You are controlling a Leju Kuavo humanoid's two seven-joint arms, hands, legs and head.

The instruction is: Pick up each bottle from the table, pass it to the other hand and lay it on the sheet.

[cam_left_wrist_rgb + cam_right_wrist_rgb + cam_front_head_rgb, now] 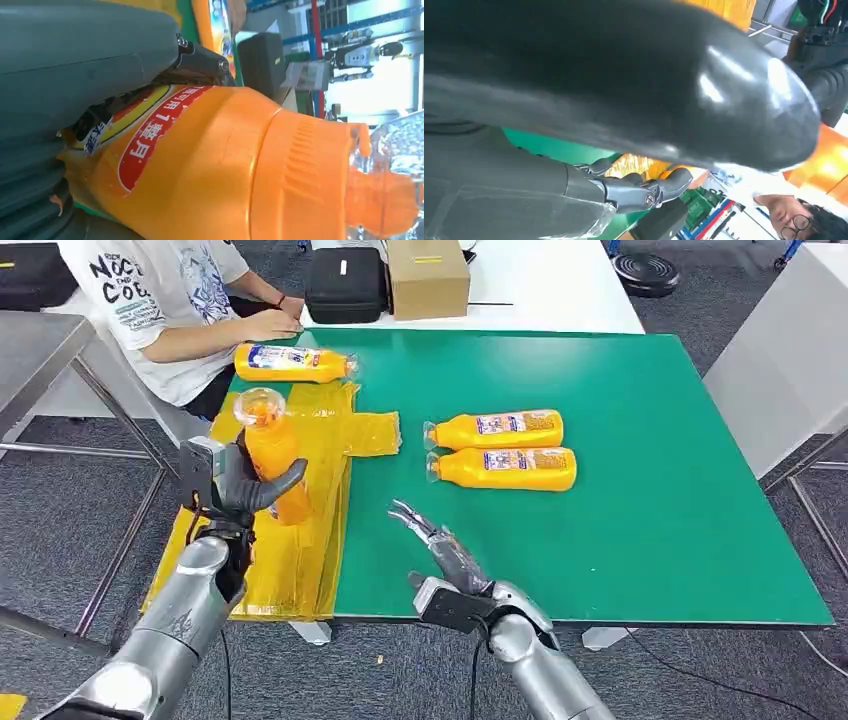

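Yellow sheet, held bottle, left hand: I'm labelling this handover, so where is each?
yellow sheet [300, 560]: head view, bare part.
held orange bottle [272, 455]: head view, body.
left hand [235, 490]: head view, middle, gripping the bottle.

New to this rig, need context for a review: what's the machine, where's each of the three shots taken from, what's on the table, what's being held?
It is a humanoid robot with two silver arms, each ending in a many-fingered robot hand. The wide picture comes from a camera high on its body, looking down at a green table. The other two come from cameras at the wrists, so they look turned and very close.

The left robot hand holds an orange bottle upright over a yellow sheet at the table's left edge. The left wrist view shows that bottle's red label up close. The right robot hand holds nothing, fingers apart, above the table's near edge.

Two more orange bottles lie side by side mid-table, and a fourth lies at the sheet's far end. A person sits at the far left corner, beside a black case and a cardboard box.
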